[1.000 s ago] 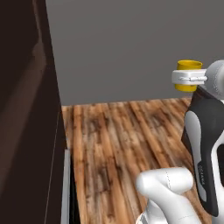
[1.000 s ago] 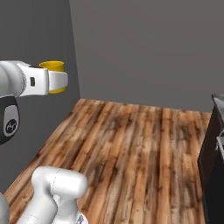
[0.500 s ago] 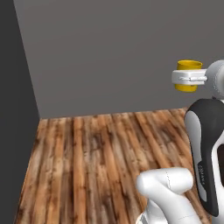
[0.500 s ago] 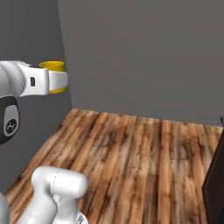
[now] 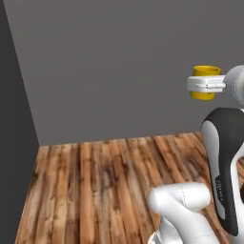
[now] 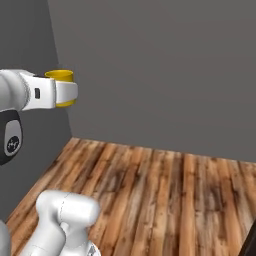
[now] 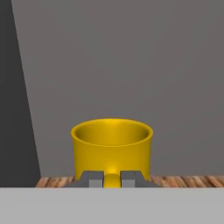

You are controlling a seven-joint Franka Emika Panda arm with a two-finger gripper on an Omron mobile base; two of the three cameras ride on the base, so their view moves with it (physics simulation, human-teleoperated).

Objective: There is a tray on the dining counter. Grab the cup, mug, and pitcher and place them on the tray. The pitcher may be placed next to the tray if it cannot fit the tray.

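While the gripper (image 7: pixel 112 178) pinches the mug (image 7: pixel 112 146) upright by what looks like its handle, expect it light, rigid, smooth; that narrow hold may let it swing.

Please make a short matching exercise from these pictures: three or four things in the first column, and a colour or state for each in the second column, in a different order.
Things:
1. mug
2. gripper
3. floor
4. back wall

Colour or state:
A. plain grey
B. brown wooden planks
C. golden yellow, held upright in the air
D. shut on a small yellow part of the mug

Pairs: 1-C, 2-D, 3-B, 4-A
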